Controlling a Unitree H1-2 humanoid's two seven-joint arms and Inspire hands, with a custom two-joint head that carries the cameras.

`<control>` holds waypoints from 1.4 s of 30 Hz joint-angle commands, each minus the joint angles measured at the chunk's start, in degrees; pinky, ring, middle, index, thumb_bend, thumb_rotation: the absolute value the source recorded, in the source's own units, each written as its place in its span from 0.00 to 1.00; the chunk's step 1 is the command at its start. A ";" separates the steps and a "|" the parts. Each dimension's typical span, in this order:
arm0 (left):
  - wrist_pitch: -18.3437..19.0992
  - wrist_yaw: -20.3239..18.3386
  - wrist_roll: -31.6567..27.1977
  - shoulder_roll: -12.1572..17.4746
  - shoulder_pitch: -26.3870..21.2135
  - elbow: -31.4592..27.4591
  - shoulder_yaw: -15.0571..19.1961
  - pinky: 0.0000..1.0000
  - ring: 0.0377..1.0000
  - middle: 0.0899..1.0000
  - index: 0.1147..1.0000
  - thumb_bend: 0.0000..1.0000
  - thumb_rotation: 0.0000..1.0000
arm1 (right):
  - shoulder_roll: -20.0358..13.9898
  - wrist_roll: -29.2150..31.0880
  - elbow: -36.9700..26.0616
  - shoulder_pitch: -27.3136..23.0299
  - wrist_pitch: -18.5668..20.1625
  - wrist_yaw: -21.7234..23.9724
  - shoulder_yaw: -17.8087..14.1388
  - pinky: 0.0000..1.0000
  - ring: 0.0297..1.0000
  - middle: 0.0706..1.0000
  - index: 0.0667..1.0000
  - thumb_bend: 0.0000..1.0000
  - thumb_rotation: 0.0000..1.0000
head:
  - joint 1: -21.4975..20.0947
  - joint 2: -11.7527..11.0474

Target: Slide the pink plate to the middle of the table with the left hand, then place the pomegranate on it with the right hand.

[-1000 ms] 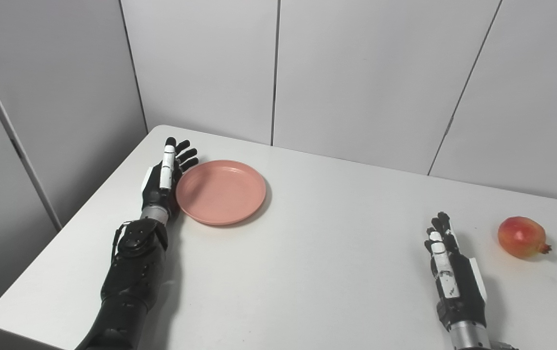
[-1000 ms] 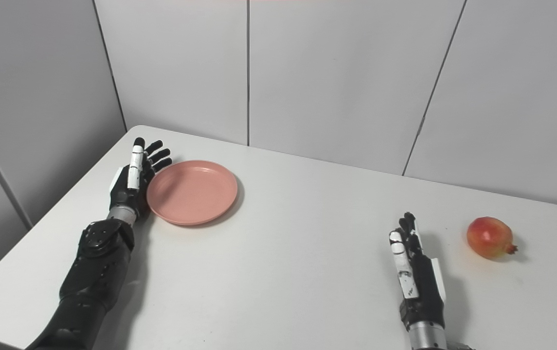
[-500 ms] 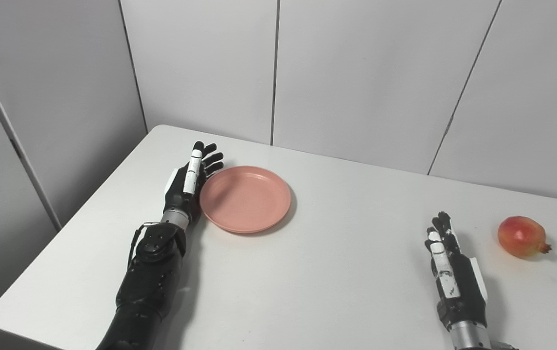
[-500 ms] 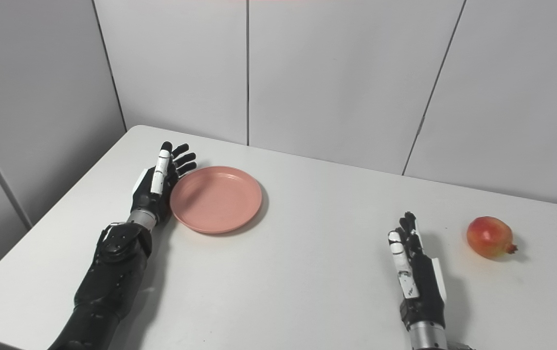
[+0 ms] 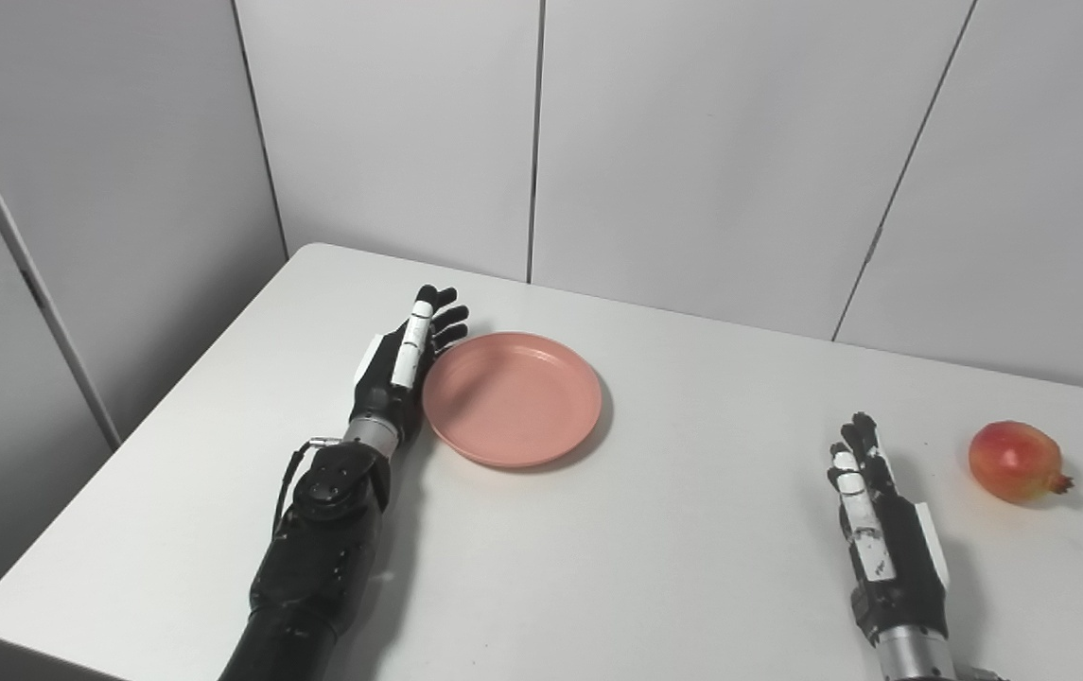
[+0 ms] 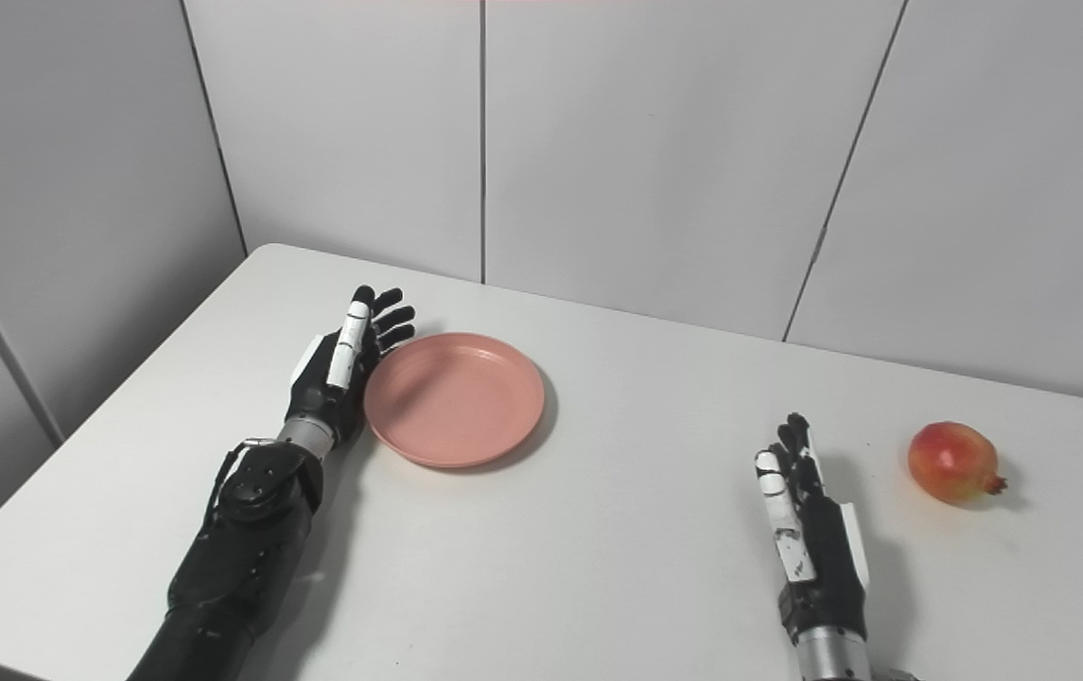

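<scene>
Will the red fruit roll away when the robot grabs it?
Maybe. The round red-yellow pomegranate looks smooth and ball-shaped, so a nudge could roll it on the flat white table. Its little crown tip might stop it. The open right hand isn't touching it.

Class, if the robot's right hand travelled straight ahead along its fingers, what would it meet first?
Probably nothing: the right hand points toward the far table edge, and the red-yellow round pomegranate lies off to its right, though depth is uncertain.

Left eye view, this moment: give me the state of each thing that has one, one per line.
pink plate: upright, empty, flat on the table, left of centre.
pomegranate: lying on the table, untouched.
left hand: open, edge-on against the plate's left rim.
right hand: open, holding nothing, apart from the pomegranate.
</scene>
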 commanded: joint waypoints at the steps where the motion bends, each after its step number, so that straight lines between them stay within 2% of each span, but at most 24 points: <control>1: 0.00 -0.88 0.29 0.01 -1.59 -2.55 -0.56 0.87 0.88 0.85 0.84 0.66 1.00 | -0.11 0.58 -0.57 -0.16 -2.06 0.32 -0.42 1.00 0.99 1.00 0.99 0.37 0.79 | -0.12 -0.03; 13: 2.04 -1.32 0.15 -2.41 -0.30 -5.66 -2.03 0.88 0.87 0.85 0.84 0.66 1.00 | -0.10 0.01 -1.08 -0.11 -1.69 0.00 -0.22 1.00 0.98 0.99 0.99 0.35 0.81 | -0.28 0.15; 25: 3.75 -1.69 0.73 -3.79 0.89 -8.25 -4.33 0.90 0.89 0.87 0.86 0.65 1.00 | -0.15 0.18 -1.07 -0.20 -1.16 0.10 -0.32 1.00 0.99 1.00 0.99 0.38 0.81 | -0.28 0.35; 34: 3.40 -2.53 0.94 -5.04 1.68 -9.21 -5.67 0.89 0.89 0.88 0.87 0.64 1.00 | -0.02 -0.04 -0.72 -0.29 -1.70 -0.17 -0.34 1.00 0.98 0.99 0.99 0.39 0.79 | -1.00 0.63; 42: 2.64 -2.80 2.34 -6.62 3.67 -11.41 -7.73 0.90 0.90 0.89 0.89 0.64 1.00 | 0.61 -0.40 -1.02 -0.10 -1.79 -0.49 -0.07 0.98 0.97 0.98 0.98 0.40 0.79 | -3.69 1.13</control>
